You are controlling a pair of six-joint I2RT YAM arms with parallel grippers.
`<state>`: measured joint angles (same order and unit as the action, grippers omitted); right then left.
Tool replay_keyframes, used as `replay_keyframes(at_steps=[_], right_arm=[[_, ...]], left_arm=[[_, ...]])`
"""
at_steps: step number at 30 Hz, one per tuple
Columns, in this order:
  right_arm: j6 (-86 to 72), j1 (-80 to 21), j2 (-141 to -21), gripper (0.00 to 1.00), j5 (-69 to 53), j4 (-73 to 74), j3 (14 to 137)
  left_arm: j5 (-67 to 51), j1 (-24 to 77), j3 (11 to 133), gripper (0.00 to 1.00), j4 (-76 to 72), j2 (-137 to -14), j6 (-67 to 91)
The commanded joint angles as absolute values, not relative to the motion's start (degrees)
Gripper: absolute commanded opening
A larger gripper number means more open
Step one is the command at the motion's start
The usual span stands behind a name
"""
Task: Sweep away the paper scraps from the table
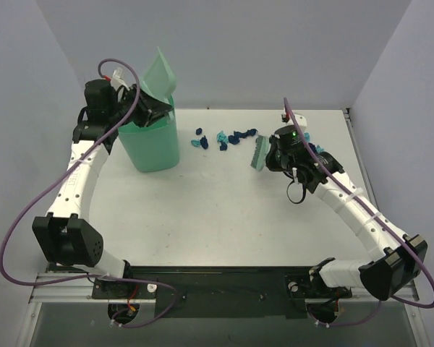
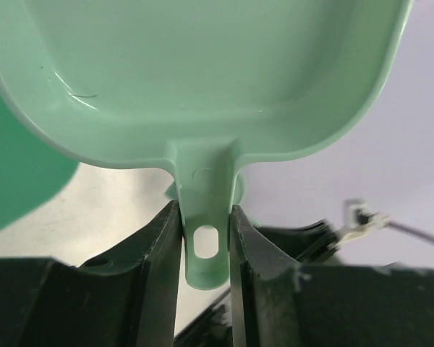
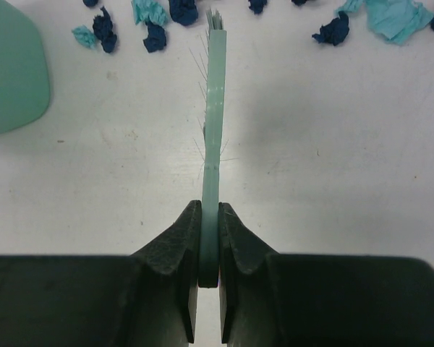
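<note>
Navy and turquoise paper scraps (image 1: 224, 137) lie in a loose row on the white table (image 1: 224, 210), right of the bin. My right gripper (image 1: 275, 153) is shut on the handle of a mint-green brush (image 1: 259, 153), which is held in the air well above the table. In the right wrist view the brush (image 3: 215, 108) runs from the gripper (image 3: 209, 217) toward the scraps (image 3: 159, 22). My left gripper (image 1: 146, 108) is shut on the handle of a mint-green dustpan (image 1: 159, 76), held tilted up over the bin. The left wrist view shows the pan (image 2: 202, 72) empty, its handle clamped in the gripper (image 2: 206, 224).
A tall mint-green bin (image 1: 150, 144) stands at the back left of the table, under the dustpan; its side shows in the wrist views (image 2: 14, 181) (image 3: 11, 72). Grey walls close in the table on three sides.
</note>
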<state>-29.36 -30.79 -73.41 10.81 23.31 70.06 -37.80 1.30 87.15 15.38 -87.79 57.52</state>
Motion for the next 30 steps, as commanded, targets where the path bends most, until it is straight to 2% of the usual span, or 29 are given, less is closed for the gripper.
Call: replay_keyframes(at_steps=[1, 6, 13, 19, 26, 30], right_arm=[[-30.9, -29.4, -74.1, 0.00, 14.9, 18.9, 75.0], [-34.2, -24.3, -75.3, 0.00, 12.7, 14.9, 75.8], [-43.1, -19.5, -82.9, 0.00, 6.9, 0.5, 78.6], [-54.5, -19.8, -96.5, 0.00, 0.4, -14.1, 84.7], [-64.2, -23.1, -110.8, 0.00, -1.8, -29.6, 91.3], [-65.3, -25.5, -118.7, 0.00, -1.0, -31.4, 96.7]], left_arm=[[-26.8, 9.2, 94.4, 0.00, 34.8, -84.8, 38.1], [-13.5, 20.5, 93.3, 0.00, 44.9, -83.8, 30.4], [-1.2, 32.0, 81.6, 0.00, 49.5, -78.9, 28.2], [10.3, 34.3, 70.5, 0.00, 53.5, -72.1, 30.1], [15.0, 34.7, 62.4, 0.00, 56.5, -68.9, 30.7], [15.3, 34.7, 60.7, 0.00, 57.2, -69.1, 29.9]])
